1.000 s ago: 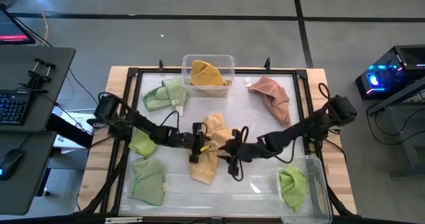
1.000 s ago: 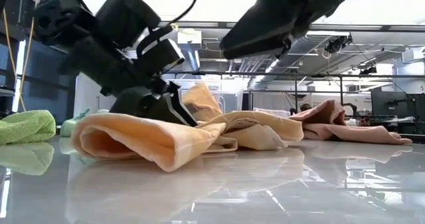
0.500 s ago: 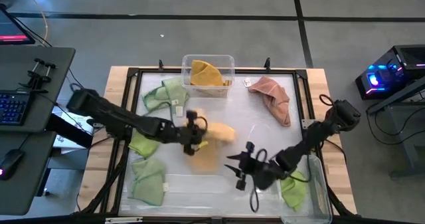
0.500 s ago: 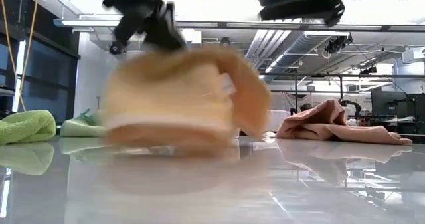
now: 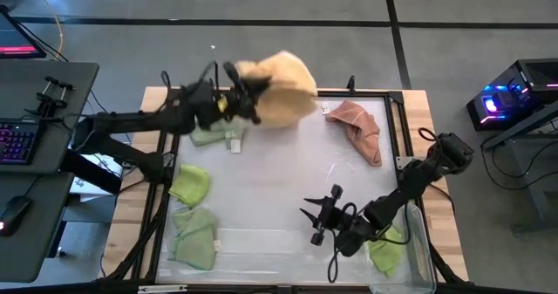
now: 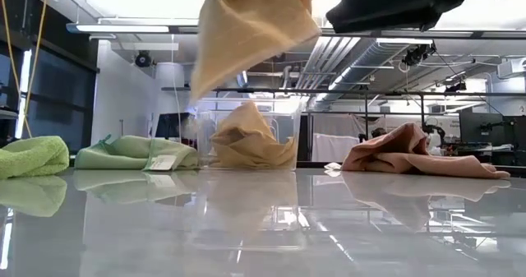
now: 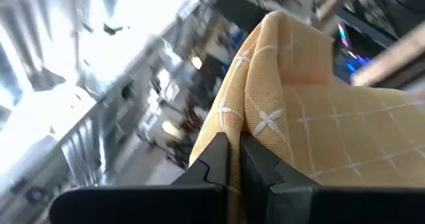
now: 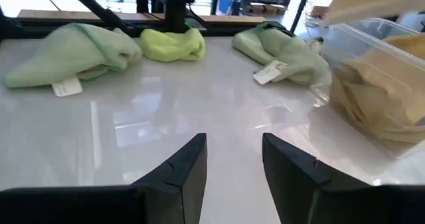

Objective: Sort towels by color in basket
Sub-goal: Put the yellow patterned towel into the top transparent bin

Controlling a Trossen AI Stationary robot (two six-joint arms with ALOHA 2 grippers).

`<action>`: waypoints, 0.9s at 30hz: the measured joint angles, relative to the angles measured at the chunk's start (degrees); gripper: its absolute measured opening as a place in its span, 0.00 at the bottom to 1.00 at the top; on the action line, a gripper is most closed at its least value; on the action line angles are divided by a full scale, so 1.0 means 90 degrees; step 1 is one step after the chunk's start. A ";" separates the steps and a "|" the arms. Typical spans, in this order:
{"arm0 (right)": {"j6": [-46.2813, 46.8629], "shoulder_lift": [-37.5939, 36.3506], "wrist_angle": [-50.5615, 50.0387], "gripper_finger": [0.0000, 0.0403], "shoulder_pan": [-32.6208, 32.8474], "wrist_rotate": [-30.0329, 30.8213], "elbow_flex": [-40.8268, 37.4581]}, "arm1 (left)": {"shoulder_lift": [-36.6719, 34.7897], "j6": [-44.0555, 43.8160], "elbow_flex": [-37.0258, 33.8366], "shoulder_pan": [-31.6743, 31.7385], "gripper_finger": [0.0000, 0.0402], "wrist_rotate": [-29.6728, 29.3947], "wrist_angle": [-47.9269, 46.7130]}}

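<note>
My left gripper [image 5: 242,99] is shut on a mustard yellow towel [image 5: 281,86], held high over the table's far edge. In the low view the towel [image 6: 251,30] hangs above a clear bin [image 6: 246,137] that holds another yellow towel. My right gripper [image 5: 319,221] hovers open and empty over the near right part of the table. Three light green towels [image 5: 214,135], [image 5: 190,186], [image 5: 193,238] lie on the left, and a salmon pink towel [image 5: 357,128] lies at the far right. My left gripper pinches a fold of the yellow towel [image 7: 264,121] between its two shut fingers [image 7: 219,159]. The fingers come roughly level from the table's left. The towel is lifted clear and hangs slack below the gripper, above the bin.
A second clear bin [image 5: 417,242] at the near right corner holds a green towel [image 5: 386,247]. A black frame [image 5: 397,111] borders the white table. The middle of the table is bare white surface [image 5: 279,181].
My left gripper has taken hold of the yellow towel at the table's middle, lifted it clear and swung it up toward the far edge, over the bin. My right gripper has drawn back from the towel toward the near right corner, still open.
</note>
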 joint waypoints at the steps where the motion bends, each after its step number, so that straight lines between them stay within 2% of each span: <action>1: 0.0009 0.0000 -0.0036 0.35 -0.0033 0.0000 0.0000 | 0.0053 -0.0064 0.0015 0.0260 0.02 0.0399 0.0216; 9: 0.0264 0.0000 -0.0346 0.35 -0.0285 -0.0030 -0.0002 | 0.0453 -0.2528 0.0371 0.1852 0.02 0.2635 0.1101; 13: 0.0292 0.0000 -0.0393 0.35 -0.0388 -0.0116 -0.0002 | 0.0841 -0.3813 0.0364 0.2406 0.02 0.3348 0.2130; 16: 0.0294 0.0000 -0.0394 0.35 -0.0439 -0.0245 -0.0002 | 0.1128 -0.4534 0.0388 0.2717 0.02 0.3752 0.2305; 22: 0.0403 0.0000 -0.0396 0.35 -0.0467 -0.0337 -0.0002 | 0.1859 -0.4622 0.0354 0.2997 0.02 0.3911 0.1259; 27: 0.0590 0.0000 -0.0512 0.35 -0.0462 -0.0532 -0.0002 | 0.1966 -0.3858 0.0362 0.3018 0.02 0.3565 0.0084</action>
